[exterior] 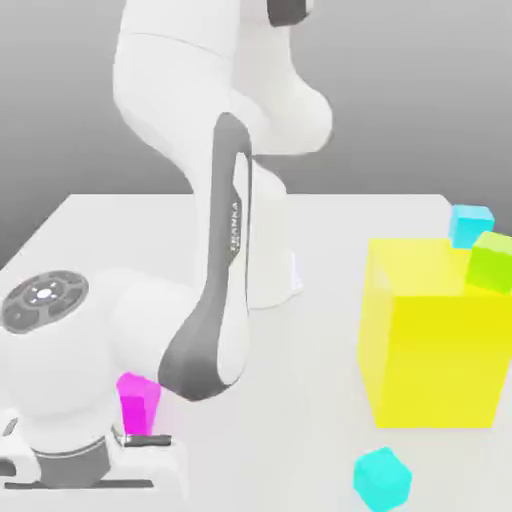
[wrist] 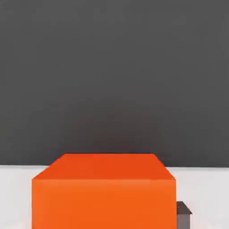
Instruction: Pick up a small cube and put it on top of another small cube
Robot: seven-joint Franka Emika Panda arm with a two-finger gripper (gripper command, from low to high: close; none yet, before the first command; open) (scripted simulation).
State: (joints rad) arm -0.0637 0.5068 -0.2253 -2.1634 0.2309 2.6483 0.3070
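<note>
The exterior view looks slightly down from above the table (exterior: 300, 400), facing the arm's base (exterior: 268, 240), with the arm (exterior: 220, 260) near. The hand view sits very close to 1 orange block (wrist: 103, 203). No part of the scene can be surely matched between the 2 views.

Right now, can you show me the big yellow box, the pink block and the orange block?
Big yellow box (exterior: 436, 360): exterior view, front side.
Pink block (exterior: 138, 408): exterior view, front side.
Orange block (wrist: 103, 203): hand view, front side.
</note>
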